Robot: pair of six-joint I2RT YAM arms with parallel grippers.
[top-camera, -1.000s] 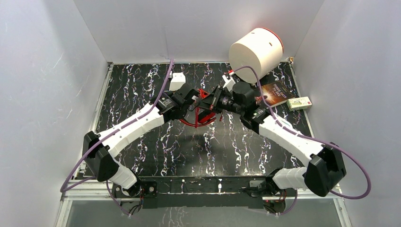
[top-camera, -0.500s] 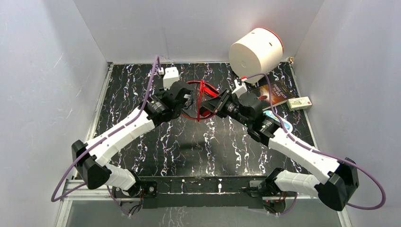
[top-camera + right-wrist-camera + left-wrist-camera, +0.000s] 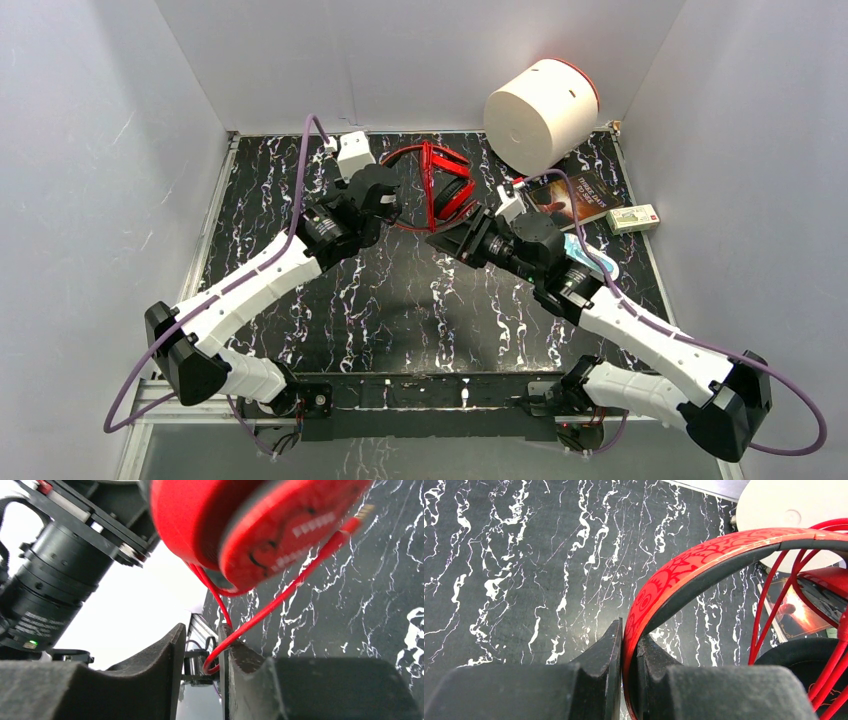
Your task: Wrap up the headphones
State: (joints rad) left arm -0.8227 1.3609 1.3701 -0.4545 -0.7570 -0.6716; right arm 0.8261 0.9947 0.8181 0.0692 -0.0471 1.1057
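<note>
The red headphones (image 3: 447, 190) hang above the black marbled table at the back centre. My left gripper (image 3: 390, 207) is shut on their patterned red headband (image 3: 704, 550), pinched between both fingers. The thin red cable (image 3: 774, 595) runs in loops beside a black ear pad (image 3: 796, 662). My right gripper (image 3: 442, 240) is just in front of and below the headphones, with its jaws apart. In the right wrist view the cable (image 3: 280, 600) hooks over one fingertip of the right gripper (image 3: 202, 630) without being pinched. A round red earcup (image 3: 250, 525) hangs close above that gripper.
A white cylinder with a red rim (image 3: 540, 115) lies at the back right. A brown book (image 3: 583, 197) and a small box (image 3: 632, 218) lie near the right wall. White walls enclose the table (image 3: 300, 190) on three sides.
My left gripper has carried the headphones toward the back and higher. My right gripper has drawn back from the earcups toward the front, and the cable now trails over its finger.
</note>
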